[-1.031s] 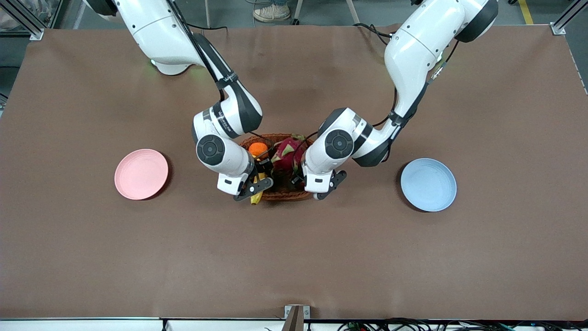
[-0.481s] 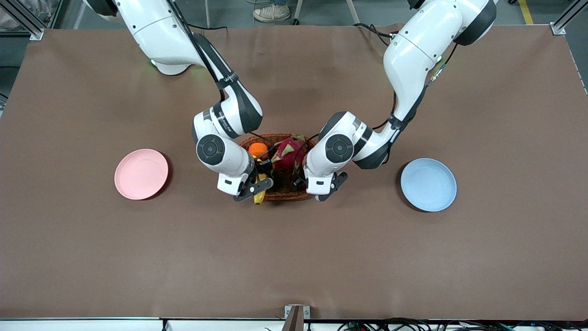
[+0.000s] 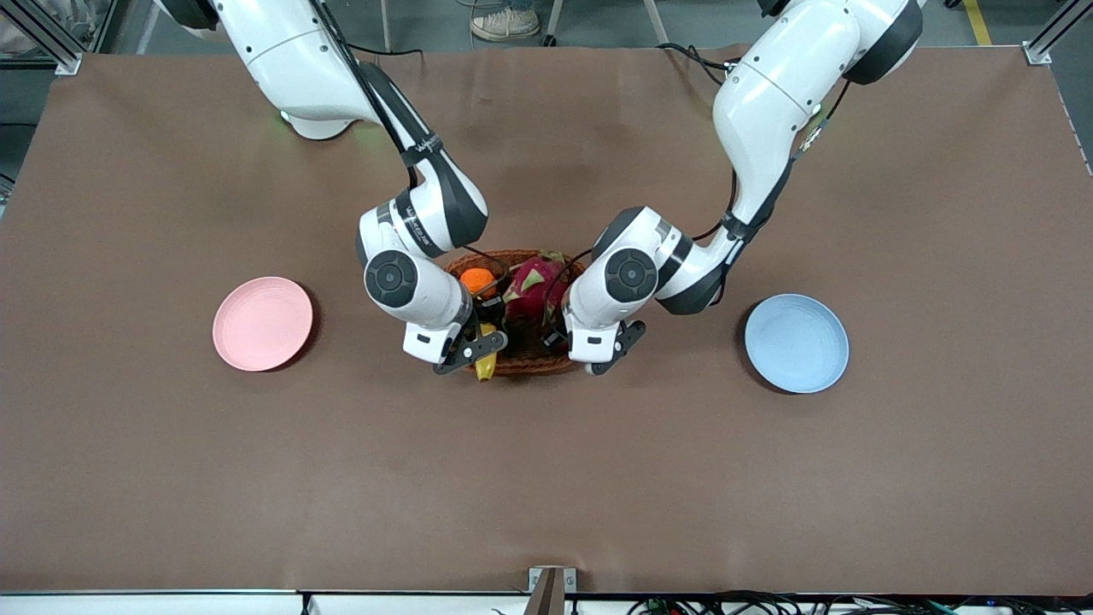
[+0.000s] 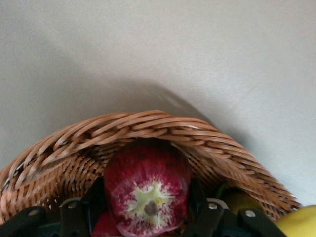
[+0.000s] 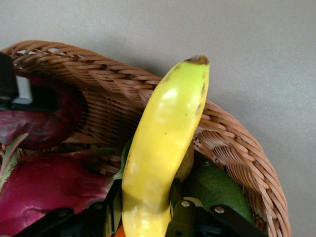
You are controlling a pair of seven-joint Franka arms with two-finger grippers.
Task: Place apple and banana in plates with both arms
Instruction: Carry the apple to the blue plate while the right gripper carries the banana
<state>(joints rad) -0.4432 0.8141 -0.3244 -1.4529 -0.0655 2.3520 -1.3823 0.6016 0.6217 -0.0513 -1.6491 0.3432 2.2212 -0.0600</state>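
Basket (image 3: 521,363): oval brown wicker, mid-table, between the two plates; both grippers reach into it.
Apple (image 4: 146,190): dark red with a pale patch, inside the basket against its wall, toward the left arm's end; hidden under the left wrist in the front view.
Left gripper (image 4: 148,217): low in the basket, clenched on the apple, one finger at each side of it.
Banana (image 5: 163,148): yellow with a dark tip, in the basket toward the right arm's end, its tip rising over the rim nearer the front camera.
Right gripper (image 5: 143,212): in the basket, grasping the banana partway along, fingers pressed to both sides.
Dragon fruit (image 3: 536,286): pink with green scales, in the basket between the two wrists.
Orange (image 3: 478,278): in the basket beside the dragon fruit, toward the right arm's end.
Green fruit (image 5: 217,187): dark green, in the basket under the banana.
Pink plate (image 3: 262,324): on the table toward the right arm's end, well apart from the basket.
Blue plate (image 3: 797,342): on the table toward the left arm's end, well apart from the basket.
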